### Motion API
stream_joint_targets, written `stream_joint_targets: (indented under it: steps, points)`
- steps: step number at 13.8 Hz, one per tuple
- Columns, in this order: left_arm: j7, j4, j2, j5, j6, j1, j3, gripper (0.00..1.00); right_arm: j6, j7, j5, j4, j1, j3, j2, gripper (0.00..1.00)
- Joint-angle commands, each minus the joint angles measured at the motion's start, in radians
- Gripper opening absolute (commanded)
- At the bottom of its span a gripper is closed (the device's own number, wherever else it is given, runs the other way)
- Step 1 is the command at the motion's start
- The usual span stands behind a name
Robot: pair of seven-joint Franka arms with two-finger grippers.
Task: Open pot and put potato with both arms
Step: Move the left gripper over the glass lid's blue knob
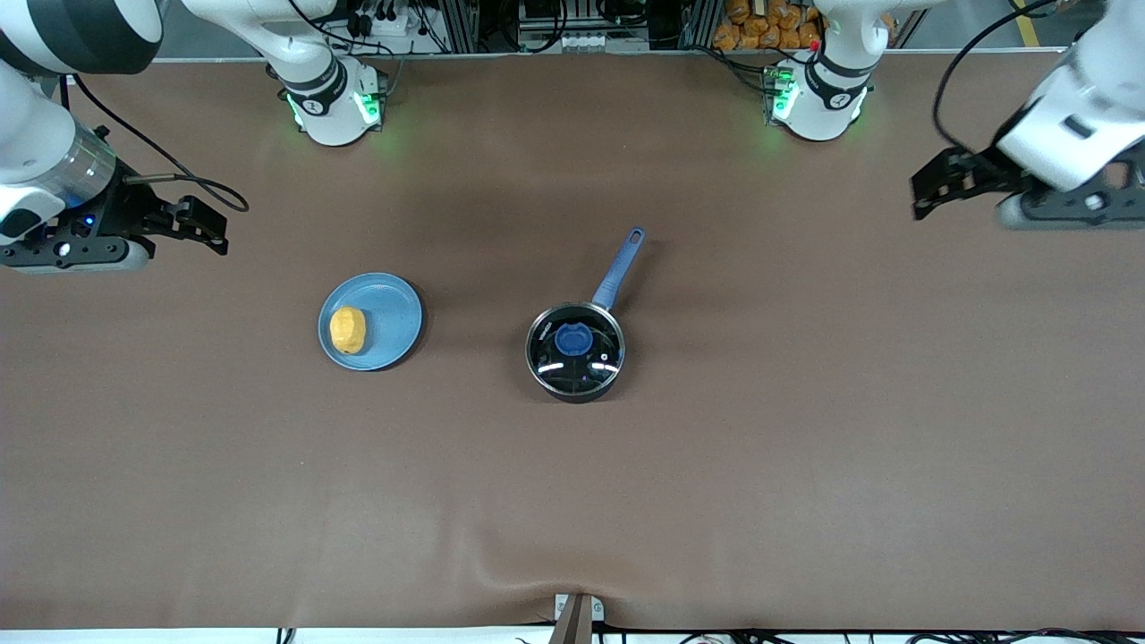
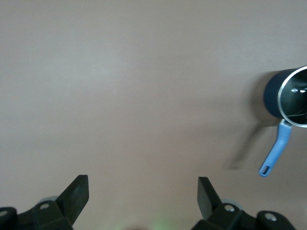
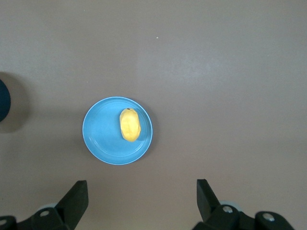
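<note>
A brown tabletop [image 1: 805, 465] is flanked by the left gripper [image 2: 143, 196] and right gripper [image 3: 142, 199], both held wide open and empty. The lidded pot [image 1: 574, 351] is set mid-table; the potato [image 1: 348, 330] is seen on a blue plate [image 1: 394, 304] toward the right arm's end.

Glossy glass lid [image 1: 574, 348], matt tablecloth [image 1: 805, 447]

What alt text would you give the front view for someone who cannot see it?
A small black saucepan with its glass lid on sits mid-table beside a yellow potato on a light-blue plate. The left claw and right claw wait open, raised over the table's ends.
</note>
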State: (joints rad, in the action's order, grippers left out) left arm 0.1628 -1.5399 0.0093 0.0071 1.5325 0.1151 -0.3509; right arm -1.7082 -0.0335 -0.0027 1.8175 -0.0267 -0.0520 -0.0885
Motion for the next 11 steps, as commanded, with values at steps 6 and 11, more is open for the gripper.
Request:
stream_joint_targets:
  steps: [6, 11]
  points:
    - [0.265, 0.029, 0.205, 0.059, 0.099, -0.17, -0.115, 1.0, -0.014, 0.0, 0.018, 0.011, 0.021, -0.012, -0.01, 1.0]
    - [0.512, 0.032, 0.363, 0.087, 0.257, -0.333, -0.114, 1.0, -0.024, 0.0, 0.018, 0.019, 0.019, -0.012, -0.011, 1.0]
